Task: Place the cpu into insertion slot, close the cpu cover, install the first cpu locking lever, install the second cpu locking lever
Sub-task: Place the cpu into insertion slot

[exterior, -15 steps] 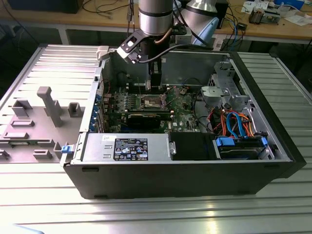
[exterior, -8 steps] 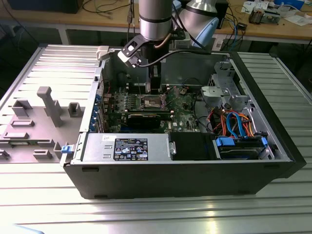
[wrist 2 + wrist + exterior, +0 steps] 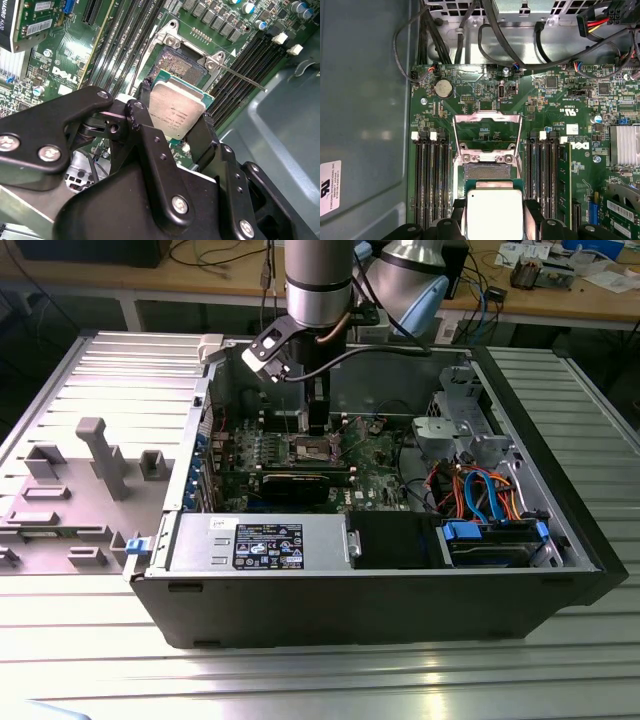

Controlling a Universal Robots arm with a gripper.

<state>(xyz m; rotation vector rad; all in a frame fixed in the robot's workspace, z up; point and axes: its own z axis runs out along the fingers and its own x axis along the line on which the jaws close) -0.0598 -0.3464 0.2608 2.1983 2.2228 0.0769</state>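
Note:
My gripper (image 3: 493,222) is shut on the cpu (image 3: 493,212), a silver-topped square chip pinched by its two side edges between black fingers (image 3: 532,216). In both wrist views the cpu (image 3: 177,107) hangs over the near edge of the insertion slot (image 3: 487,172), the dark square socket (image 3: 181,62) on the green motherboard (image 3: 560,100). I cannot tell whether chip and socket touch. The cpu cover (image 3: 488,117) stands open, folded back beyond the socket. A thin locking lever (image 3: 245,79) sticks out sideways, unlatched. In the exterior view the gripper (image 3: 317,425) reaches down into the open computer case.
Long black memory slots (image 3: 432,180) flank the socket on both sides. Cables (image 3: 520,50) run along the board's far edge. A finned heatsink (image 3: 624,145) and a black graphics card (image 3: 295,485) sit nearby. The case walls (image 3: 350,600), power supply (image 3: 265,545) and drive cage (image 3: 460,425) hem the arm in.

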